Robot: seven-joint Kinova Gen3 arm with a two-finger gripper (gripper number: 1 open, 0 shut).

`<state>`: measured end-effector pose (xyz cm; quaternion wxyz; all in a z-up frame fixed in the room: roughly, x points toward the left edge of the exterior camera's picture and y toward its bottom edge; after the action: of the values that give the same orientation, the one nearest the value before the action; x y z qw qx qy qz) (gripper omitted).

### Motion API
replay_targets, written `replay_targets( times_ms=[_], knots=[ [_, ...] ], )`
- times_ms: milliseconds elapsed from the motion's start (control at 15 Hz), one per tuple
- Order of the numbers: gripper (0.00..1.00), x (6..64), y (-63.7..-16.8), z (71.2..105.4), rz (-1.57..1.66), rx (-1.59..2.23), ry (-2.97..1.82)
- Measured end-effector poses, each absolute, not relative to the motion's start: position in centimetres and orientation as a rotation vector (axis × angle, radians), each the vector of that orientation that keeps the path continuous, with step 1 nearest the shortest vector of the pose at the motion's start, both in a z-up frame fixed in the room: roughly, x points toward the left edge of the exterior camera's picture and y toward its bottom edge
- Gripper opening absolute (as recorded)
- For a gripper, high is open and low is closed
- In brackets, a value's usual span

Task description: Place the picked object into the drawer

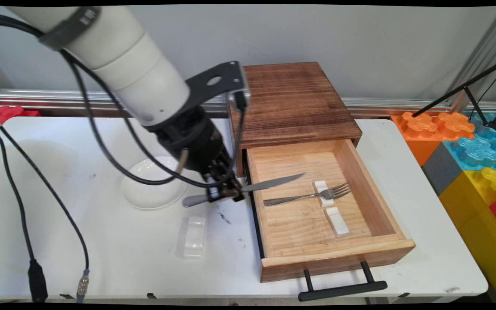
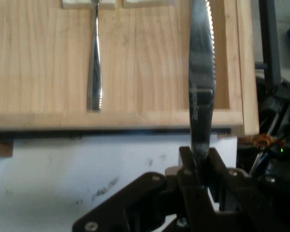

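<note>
Robotics lab, Kinova arm (image 1: 114, 56) w/ cables working at white table (image 1: 101, 254), aluminium framing (image 1: 480, 56), foam blocks (image 1: 472, 146) standing alongside

A steel table knife (image 1: 248, 188) sits clamped mid-length between the gripper (image 1: 226, 193) fingers, level, its handle behind the hand and its serrated blade reaching ahead over the side wall of the open wooden drawer (image 1: 396, 247); ahead of the hand, a steel fork (image 1: 304, 198) lies on the drawer floor, tines resting on a small white rest (image 1: 323, 192); a second white rest (image 1: 337, 221) lies just beside it.
</note>
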<state>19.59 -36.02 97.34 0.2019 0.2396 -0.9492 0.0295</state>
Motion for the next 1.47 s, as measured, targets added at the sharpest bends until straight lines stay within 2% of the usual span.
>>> replay_targets(
  times_ms=[800, 1467],
  knots=[
    [0.00, 11.8, -39.8, 93.5, 0.140, 0.627, -2.602],
    [0.00, 8.2, -41.4, 89.8, 0.153, 0.639, -2.573]
  ],
)
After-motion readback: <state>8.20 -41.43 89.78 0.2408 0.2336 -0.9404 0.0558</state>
